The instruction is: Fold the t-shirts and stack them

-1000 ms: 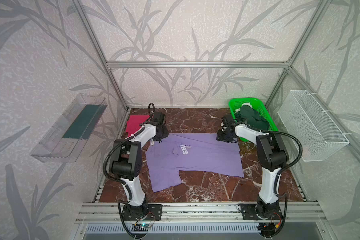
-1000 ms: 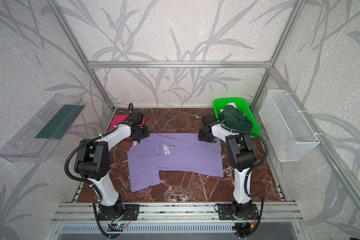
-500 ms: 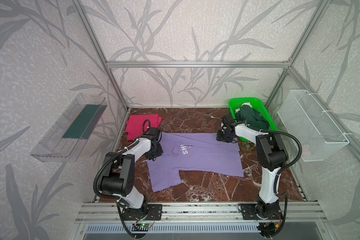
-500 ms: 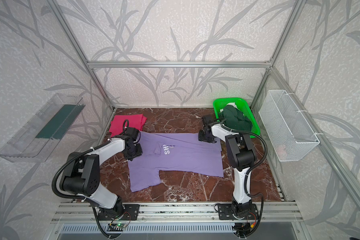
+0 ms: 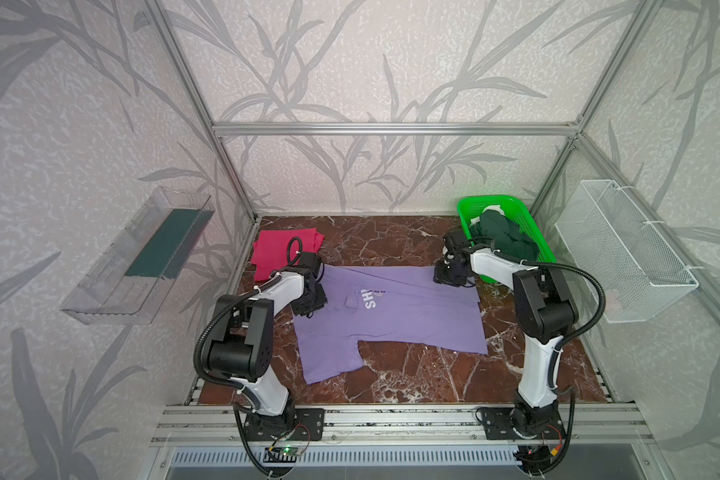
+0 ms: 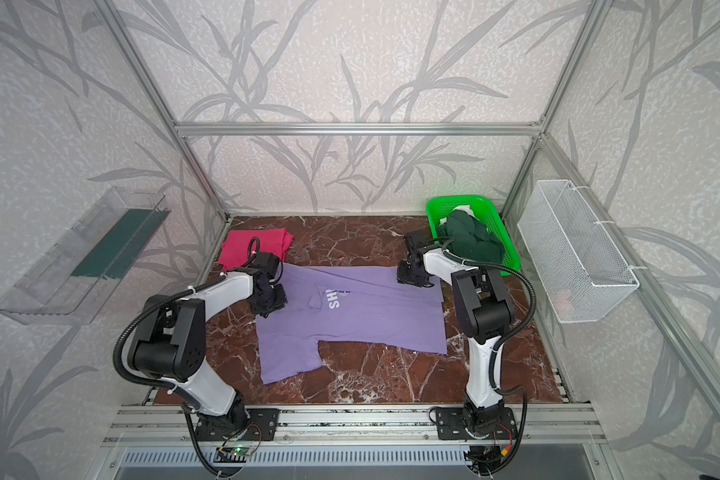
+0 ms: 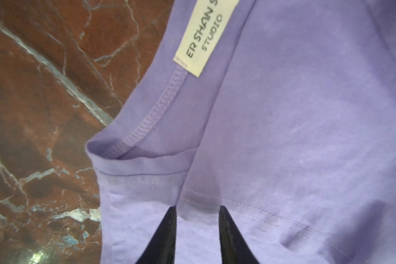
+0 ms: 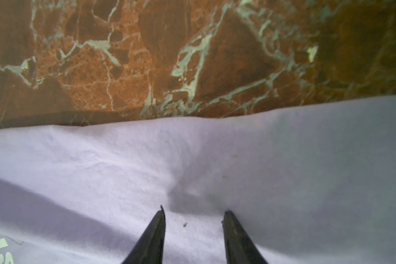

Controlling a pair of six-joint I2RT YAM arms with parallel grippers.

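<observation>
Leaf-patterned walls and an aluminium frame close in a red-brown marble worktop (image 5: 391, 245). Both top views show the lavender t-shirt (image 5: 412, 320) (image 6: 371, 324) spread mostly flat across the middle of the worktop. White lettering (image 5: 371, 297) marks its chest, and one sleeve reaches toward the lower left of the frame. The magenta t-shirt (image 5: 273, 251) (image 6: 242, 245) lies folded at the upper left of the worktop, near the lavender one's left end.

At the upper right corner stands a green mesh basket (image 5: 512, 203) (image 6: 454, 203). It holds a crumpled dark green garment (image 5: 504, 239) with a scrap of white cloth (image 5: 493, 208) showing behind it.

The left pincer (image 5: 312, 305) (image 6: 269, 305) is down at the left edge of the lavender t-shirt. In the left wrist view this pincer (image 7: 197, 206) has its dark fingertips (image 7: 167, 228) standing apart. They are set on the lavender cloth beside the neck opening, where a cream label (image 7: 201, 38) reads "ER SHAN S… STUDIO". Cloth fills the gap between them, and I cannot tell whether any of it is pinched.

The right pincer (image 5: 447, 278) (image 6: 410, 276) sits on the shirt's upper right corner, just beside the basket. In the right wrist view this pincer (image 8: 193, 210) also has its tips apart. They press into the cloth near its edge, with a shallow dimple between them and bare marble beyond.

A white wire basket (image 5: 624, 249) hangs on the right wall. A clear tray (image 5: 142, 257) is fixed to the left wall.
</observation>
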